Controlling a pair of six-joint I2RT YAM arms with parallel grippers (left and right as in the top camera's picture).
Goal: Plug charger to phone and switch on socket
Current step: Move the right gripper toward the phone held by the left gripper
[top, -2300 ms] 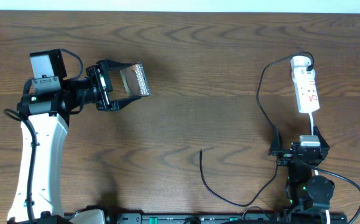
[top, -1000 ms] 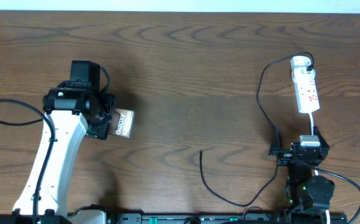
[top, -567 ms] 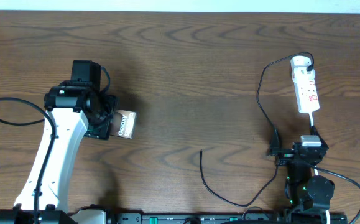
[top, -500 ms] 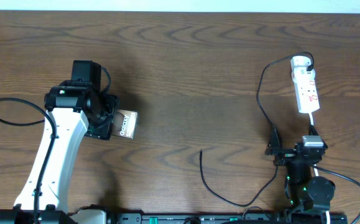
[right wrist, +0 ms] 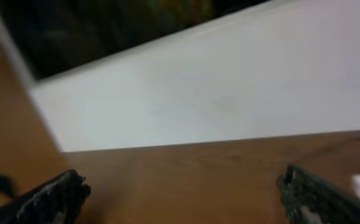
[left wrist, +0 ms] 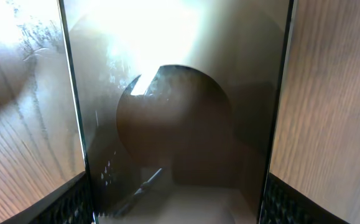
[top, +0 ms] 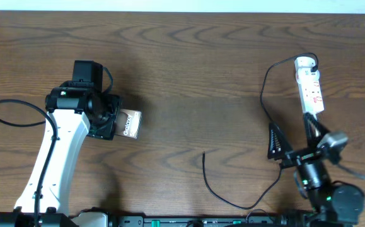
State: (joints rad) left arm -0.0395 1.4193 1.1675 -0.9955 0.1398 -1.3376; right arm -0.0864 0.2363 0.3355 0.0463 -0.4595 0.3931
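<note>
Since the frame half a second ago, the right gripper (top: pixel 293 136) has risen and tilted away from its folded rest at the table's near right edge, and its fingers now stand spread wide. In its blurred wrist view both fingertips (right wrist: pixel 55 196) sit far apart at the lower corners, facing a pale wall.

On the wooden table (top: pixel 195 75), the white left arm reaches up the left side. Its left gripper (top: pixel 111 121) is clamped on the phone (top: pixel 130 124), which juts out to the right with its "Galaxy" lettering facing up. Whether the phone touches the wood cannot be told. In the left wrist view its glossy face (left wrist: pixel 180 112) fills the gap between the fingers.

At far right lies the white power strip (top: pixel 310 85). The black charger cable (top: pixel 263 94) loops from its far end down past the right gripper, and its plug tip (top: pixel 204 153) lies free mid-table, well apart from the phone.
</note>
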